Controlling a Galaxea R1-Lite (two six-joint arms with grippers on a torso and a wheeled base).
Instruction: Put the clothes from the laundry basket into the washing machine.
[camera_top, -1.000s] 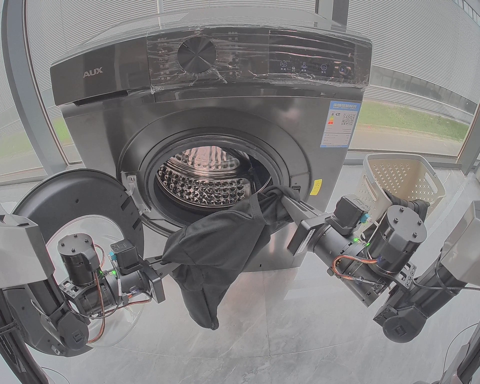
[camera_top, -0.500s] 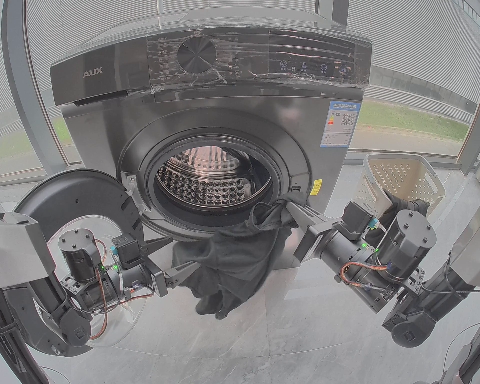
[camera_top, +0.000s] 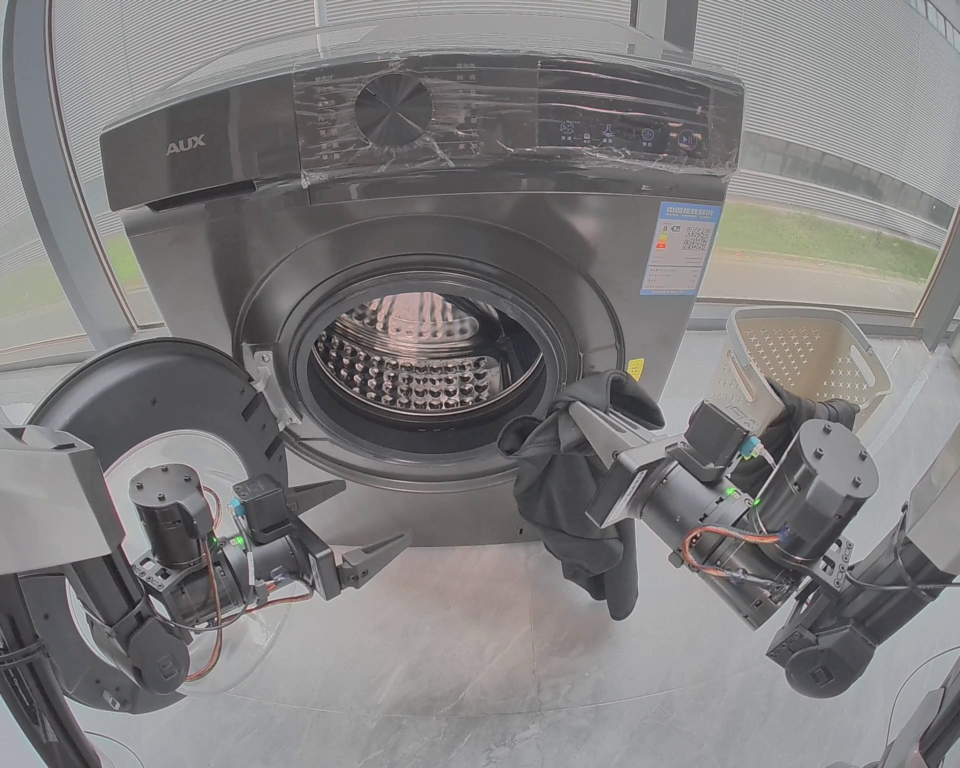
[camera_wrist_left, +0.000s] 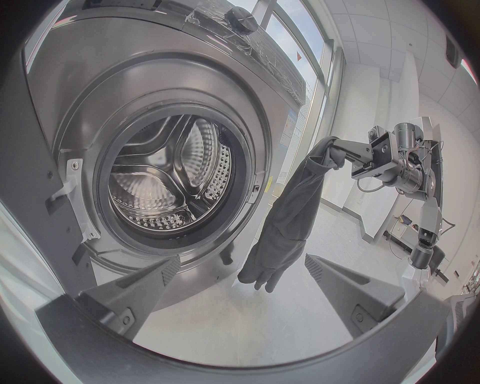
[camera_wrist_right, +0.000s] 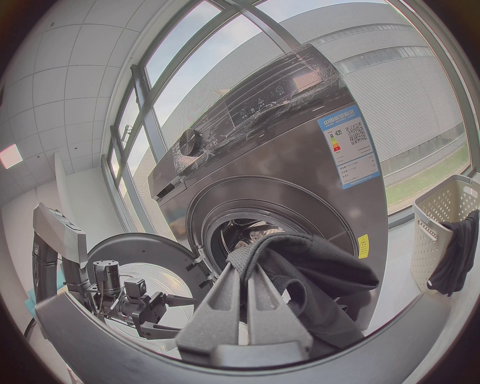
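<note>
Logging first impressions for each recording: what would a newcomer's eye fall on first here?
A black garment dangles from the shut right end effector, just outside the lower right of the washing machine's open porthole. Next comes the shiny drum, its door swung open to the left, with the open left end effector low in front of that door. At the right, a white laundry basket has another dark cloth over its rim.
</note>
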